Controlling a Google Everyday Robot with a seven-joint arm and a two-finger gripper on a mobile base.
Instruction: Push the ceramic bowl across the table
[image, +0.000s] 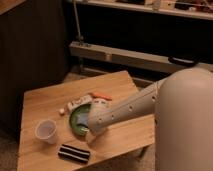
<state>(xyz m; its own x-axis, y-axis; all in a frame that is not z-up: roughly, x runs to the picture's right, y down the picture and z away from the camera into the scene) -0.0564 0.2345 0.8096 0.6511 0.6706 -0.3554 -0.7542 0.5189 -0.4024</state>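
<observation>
The ceramic bowl (78, 120), shallow and green with a paler inside, sits near the middle of the light wooden table (50, 96). My white arm reaches in from the right and covers the bowl's right side. My gripper (93, 127) is at the bowl's right rim, low over the table, and seems to touch it. The bowl's far edge lies close to a white tube.
A white translucent cup (46, 131) stands left of the bowl. A black-and-white striped block (74, 153) lies at the front edge. A white tube (80, 103), a small white piece (62, 111) and an orange item (102, 95) lie behind the bowl. Dark shelving stands behind the table.
</observation>
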